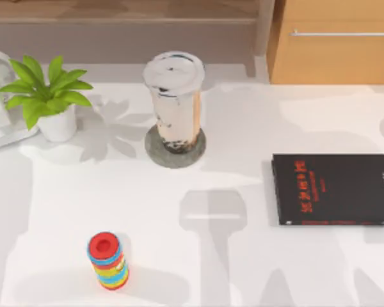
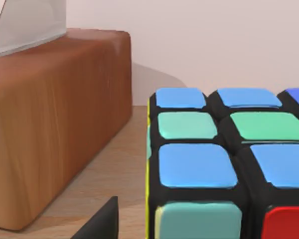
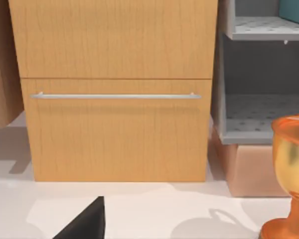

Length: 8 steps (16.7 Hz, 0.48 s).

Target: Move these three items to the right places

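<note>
Nearest the top camera stands the tall cup of milky brown tea point(image 1: 174, 102) with its white lid, upright on the round grey coaster point(image 1: 175, 148) at the rear centre of the white desk point(image 1: 230, 268). Dark pearls lie at the bottom of the cup, and the coaster rim shows all around its base.

Top view, other items:
- Large black book with red lettering point(image 1: 335, 188): flat at the desk's right side, well apart from the cup.
- Stack of coloured rings with a red top point(image 1: 107, 260): upright at the front left.
- Potted green plant point(image 1: 46, 97): rear left, in a white pot.
- Wooden drawer cabinet point(image 1: 336, 41): rear right corner.

Left wrist view: a puzzle cube point(image 2: 229, 164) with blue, green and red faces sits close to the lens on a wooden surface, beside a brown wooden block point(image 2: 55, 119). One dark tip of the left claw point(image 2: 100, 224) enters at the frame edge; whether this claw is apart or together cannot be told.

Right wrist view: the same drawer cabinet point(image 3: 114, 89) appears front-on with a metal bar handle point(image 3: 114, 95), next to a grey shelf unit point(image 3: 264, 84). A gold trophy cup point(image 3: 291, 184) stands on the desk in front of that shelf. One dark tip of the right claw point(image 3: 87, 221) shows; its state cannot be told either.
</note>
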Each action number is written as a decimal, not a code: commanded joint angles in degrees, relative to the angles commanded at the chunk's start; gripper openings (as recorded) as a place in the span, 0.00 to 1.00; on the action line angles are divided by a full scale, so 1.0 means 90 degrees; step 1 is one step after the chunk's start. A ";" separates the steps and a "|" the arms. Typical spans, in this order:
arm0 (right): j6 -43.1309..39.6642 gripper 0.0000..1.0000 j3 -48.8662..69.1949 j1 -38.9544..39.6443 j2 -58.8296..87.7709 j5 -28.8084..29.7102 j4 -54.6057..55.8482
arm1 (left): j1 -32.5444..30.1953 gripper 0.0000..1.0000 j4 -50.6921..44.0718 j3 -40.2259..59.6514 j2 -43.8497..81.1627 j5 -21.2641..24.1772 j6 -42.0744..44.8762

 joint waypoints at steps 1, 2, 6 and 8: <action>0.0000 1.00 0.0000 0.0000 0.0000 0.0000 0.0000 | 0.0000 1.00 0.0000 0.0000 0.0000 0.0000 0.0000; 0.0000 1.00 0.0000 0.0000 0.0000 0.0000 0.0000 | 0.0000 1.00 0.0000 0.0000 0.0000 0.0000 0.0000; 0.0000 1.00 0.0000 0.0000 0.0000 0.0000 0.0000 | 0.0014 1.00 0.0001 -0.0003 -0.0006 0.0000 0.0000; 0.0000 1.00 0.0000 0.0000 0.0000 0.0000 0.0000 | 0.0030 1.00 0.0033 -0.0116 -0.0108 0.0011 -0.0001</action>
